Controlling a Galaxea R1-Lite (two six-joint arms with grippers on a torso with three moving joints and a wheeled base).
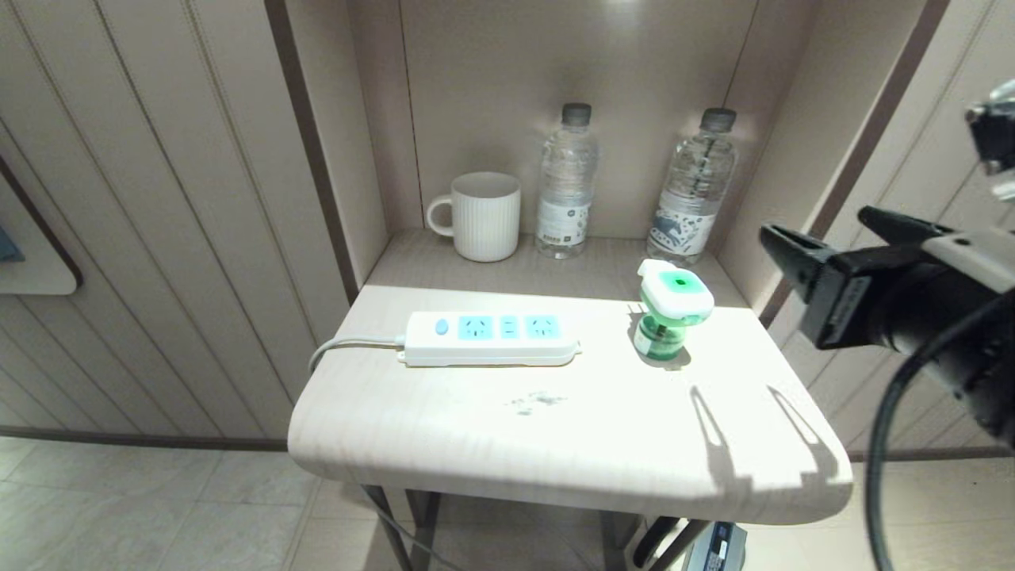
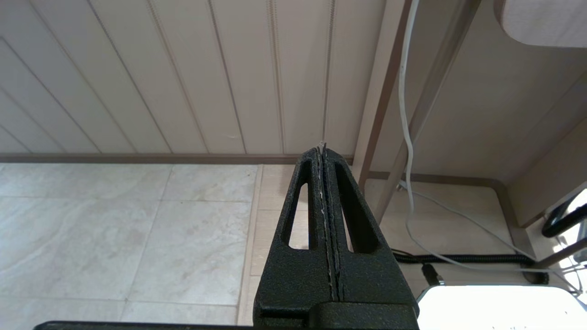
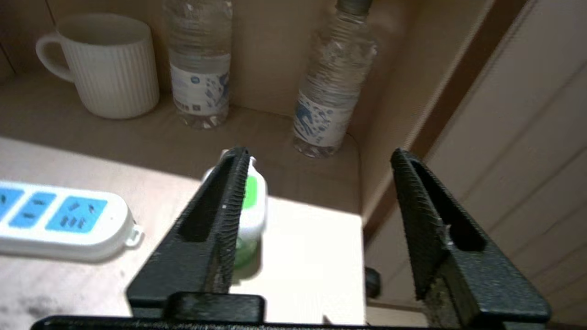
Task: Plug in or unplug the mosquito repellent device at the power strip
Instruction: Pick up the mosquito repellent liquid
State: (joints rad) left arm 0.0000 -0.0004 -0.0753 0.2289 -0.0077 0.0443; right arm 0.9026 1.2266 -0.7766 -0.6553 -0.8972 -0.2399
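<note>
Mosquito repellent device (image 1: 672, 307) stands unplugged at centre right of the head view, near the power strip (image 1: 490, 338); a mug (image 1: 482, 216) and two water bottles (image 1: 568, 182) sit behind. Left wrist view alone shows the left gripper (image 2: 323, 147) closed above floor tiles. Right wrist view: right gripper (image 3: 321, 158) gapes empty, one finger (image 3: 220, 206) masking the device.

The pale table (image 1: 555, 444) bears the power strip (image 1: 492, 339), the mosquito repellent device (image 1: 670, 309), perhaps smudges.

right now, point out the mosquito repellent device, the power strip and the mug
mosquito repellent device (image 1: 675, 291), head view, white-and-green head
power strip (image 1: 492, 339), head view, white top below the sockets
mug (image 1: 486, 217), head view, ribbed side
</note>
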